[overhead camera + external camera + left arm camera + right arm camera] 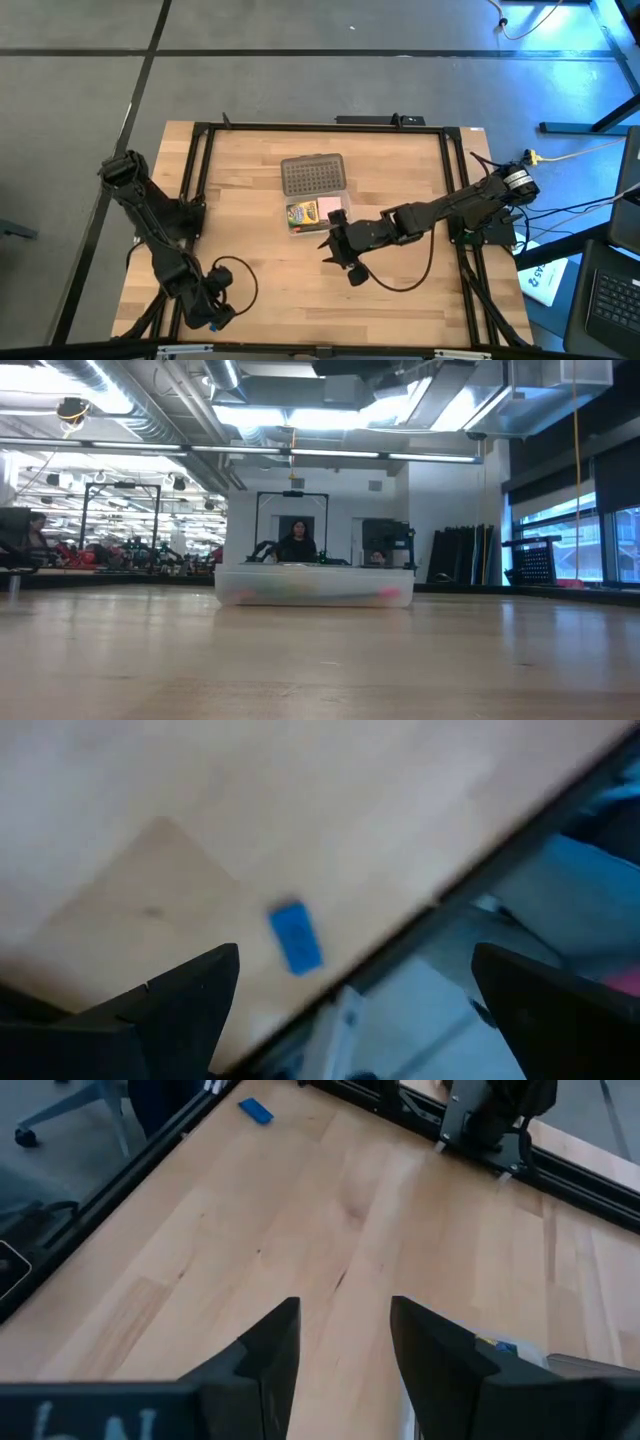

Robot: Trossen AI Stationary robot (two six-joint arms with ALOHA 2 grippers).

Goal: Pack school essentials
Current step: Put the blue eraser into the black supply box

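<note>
The clear case's tray lies mid-table, its grey studded lid folded back toward the far edge. Inside rest the green-yellow crayon box and the pink notepad. The tiny blue eraser lies flat on the wood by the table's near-left corner, also in the right wrist view. My left gripper hovers open over that corner, fingers on either side of the eraser, above it. My right gripper is open and empty, just near of the tray. Scissors are out of view.
A black metal frame runs round the table's edges, and its rail passes close beside the eraser. The case shows low across the table, with people in the room behind. Bare wood lies between the two grippers.
</note>
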